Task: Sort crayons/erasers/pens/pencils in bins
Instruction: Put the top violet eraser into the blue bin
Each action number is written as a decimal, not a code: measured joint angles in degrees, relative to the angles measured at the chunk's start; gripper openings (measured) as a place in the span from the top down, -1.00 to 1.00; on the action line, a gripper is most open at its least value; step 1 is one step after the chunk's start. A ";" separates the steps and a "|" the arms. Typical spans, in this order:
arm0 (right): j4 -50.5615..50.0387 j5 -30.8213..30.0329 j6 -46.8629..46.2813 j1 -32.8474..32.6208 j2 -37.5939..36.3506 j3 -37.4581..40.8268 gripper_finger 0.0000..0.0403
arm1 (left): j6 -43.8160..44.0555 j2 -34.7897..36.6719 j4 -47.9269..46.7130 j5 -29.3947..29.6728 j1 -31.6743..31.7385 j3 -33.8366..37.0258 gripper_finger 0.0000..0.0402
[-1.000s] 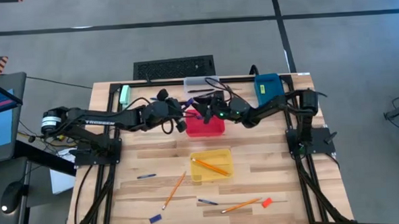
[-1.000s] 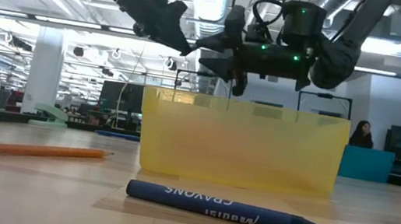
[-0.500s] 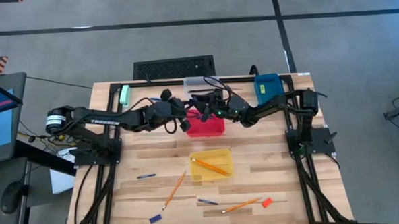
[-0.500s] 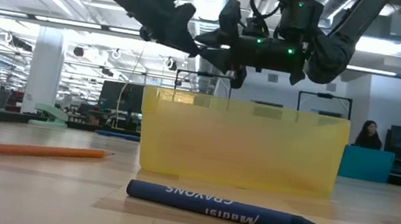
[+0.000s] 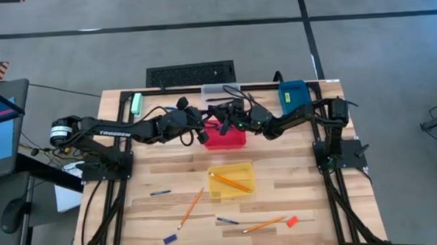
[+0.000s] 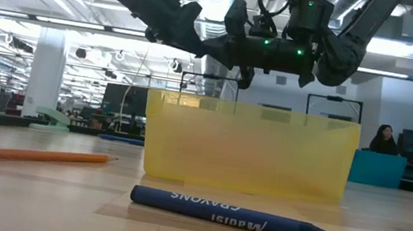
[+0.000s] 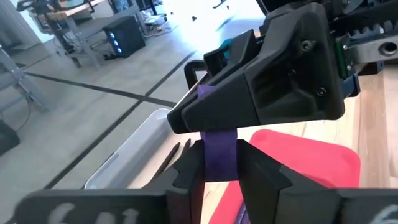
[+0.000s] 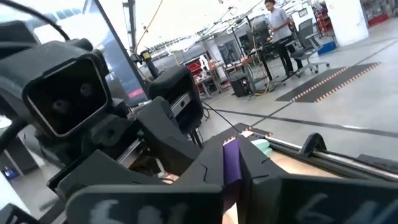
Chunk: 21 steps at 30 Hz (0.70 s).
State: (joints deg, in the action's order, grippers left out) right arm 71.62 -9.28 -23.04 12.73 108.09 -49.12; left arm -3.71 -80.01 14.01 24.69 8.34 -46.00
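A purple eraser [image 7: 219, 149] hangs above the red bin [image 5: 234, 140], between my two grippers. My left gripper [image 5: 206, 130] reaches in from the table's left, my right gripper [image 5: 223, 124] from the right, and the right one is shut on it while the left one is opening. On the near part of the table lie loose pencils [image 5: 190, 207], pens [image 5: 160, 192], a blue crayon [image 6: 231, 215] and an orange-red eraser [image 5: 291, 221]. The yellow bin [image 5: 212, 185] holds a pencil. My left gripper has the eraser's nearer end [image 7: 220, 167] between its two fingers, which come roughly level from the table's left. The eraser sticks out forward past them, clear of the bin. My right gripper pinches the eraser's other end [image 8: 231, 157] between its two fingers [image 7: 267, 81]. They come about level from the table's right, meeting the left fingers tip to tip.
A clear bin [image 5: 216, 91] sits at the far edge behind the grippers, and a blue bin [image 5: 293, 95] at the far right. A pale green block [image 5: 136, 104] lies at the far left. Beyond the table, people stand in the room.
My right gripper has shut on the free end of the purple eraser, rolling a little as it did. The eraser stays above the red bin in my left gripper.
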 joint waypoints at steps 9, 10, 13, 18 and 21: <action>0.47 0.00 4.85 0.24 0.02 0.00 0.85 | 1.34 1.03 -4.50 -0.40 -0.07 -0.04 0.17; 0.45 0.00 5.72 0.33 -0.02 0.00 0.87 | 1.37 1.55 -5.35 -0.39 -0.16 -0.04 0.14; -1.41 0.00 8.49 0.57 -1.12 0.00 0.93 | 1.45 3.11 -7.21 -0.26 -0.60 -0.04 0.05; -8.85 -0.05 15.34 0.90 -5.53 0.00 0.88 | 3.55 4.77 -11.00 0.11 -0.74 0.01 0.03; -15.56 -1.27 19.47 0.90 -9.62 0.01 0.85 | 3.95 4.81 -10.56 0.12 -0.68 1.17 0.07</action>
State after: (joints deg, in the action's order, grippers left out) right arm 56.06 -10.55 -3.57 13.63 98.47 -49.12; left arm 0.23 -75.20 3.45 24.82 7.66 -44.82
